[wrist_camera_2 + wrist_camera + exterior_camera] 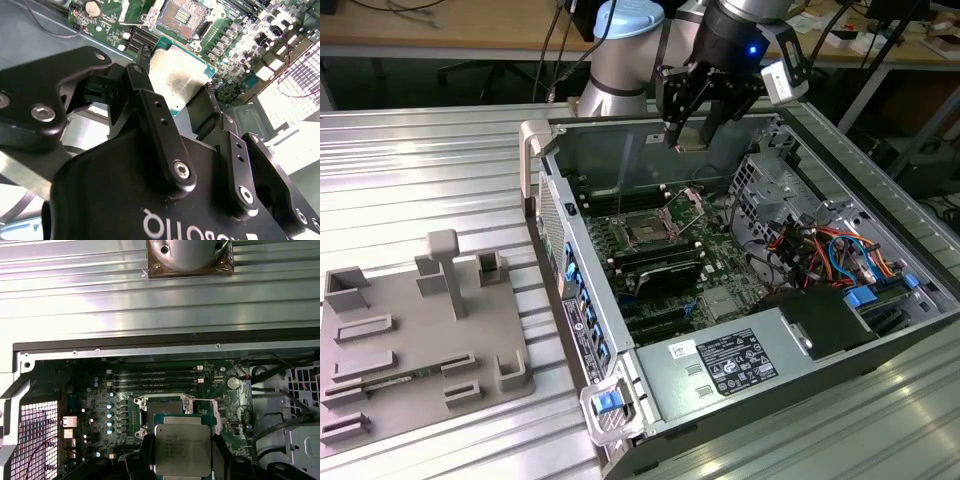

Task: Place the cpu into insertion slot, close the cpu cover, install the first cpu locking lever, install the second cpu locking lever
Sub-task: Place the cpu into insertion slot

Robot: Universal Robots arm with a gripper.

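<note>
Step in hand, by the look of it: the first, getting the chip into its socket. Clamped by two opposite edges between the black fingers (150, 110) of the robot's gripper (692, 138): the cpu (176, 75), a small flat square chip with a silver metal top and a greenish rim. Held in the air over the open grey metal computer case (620, 150), toward its far wall, well clear of the green circuit board (720, 265).

Below and nearer: the insertion slot (645, 232), a small dark square socket with a silver rim, bare, nothing seated in it. Just to the exterior view's right of it: the cpu cover (685, 205), a thin silver metal frame, swung up on its hinge and standing open. Locking levers too fine to make out.

In the first wrist view, chip overlapping one edge of the socket, so seemingly not squared over it. Judged from that, calls for centring over the socket, edges parallel to the rim, chip kept level, then a gentle straight lowering with no force on the fine contacts.

On the exterior view's left, on the ribbed metal table (420, 150): a grey moulded fixture tray (380, 370), well apart from the work.
</note>
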